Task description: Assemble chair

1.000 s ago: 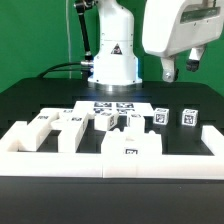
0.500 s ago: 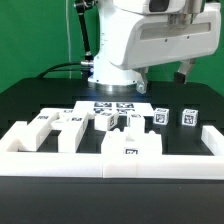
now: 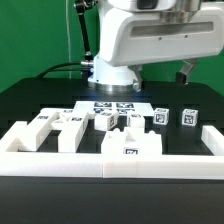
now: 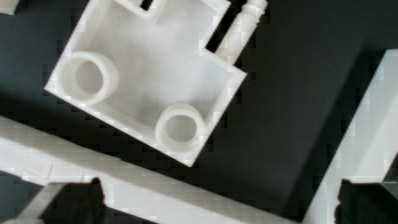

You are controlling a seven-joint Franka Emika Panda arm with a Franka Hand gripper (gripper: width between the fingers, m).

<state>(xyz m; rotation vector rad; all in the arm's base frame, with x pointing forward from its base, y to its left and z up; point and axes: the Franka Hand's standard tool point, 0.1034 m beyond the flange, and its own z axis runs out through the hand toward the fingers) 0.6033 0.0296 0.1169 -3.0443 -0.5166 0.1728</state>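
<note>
The chair lies in loose white tagged pieces on the black table. There are chunky blocks [image 3: 70, 122] at the exterior view's left, small pieces [image 3: 116, 120] in the middle, two cubes [image 3: 187, 116] at the right and a flat piece [image 3: 130, 148] in front. My gripper [image 3: 184, 72] hangs high above the right side, far from them all. The wrist view shows a flat panel with two round holes [image 4: 151, 80] far below. My gripper [image 4: 210, 205] is open and empty, its dark fingertips [image 4: 50, 205] wide apart.
A low white border wall [image 3: 185, 162] runs along the front and sides; it crosses the wrist view [image 4: 196, 180] as a diagonal band. The marker board [image 3: 112, 105] lies behind the pieces. The white robot base [image 3: 112, 62] stands at the back.
The arm's big white hand housing has swung from the exterior view's upper right toward the middle and now fills the top. The chair pieces have not moved.
</note>
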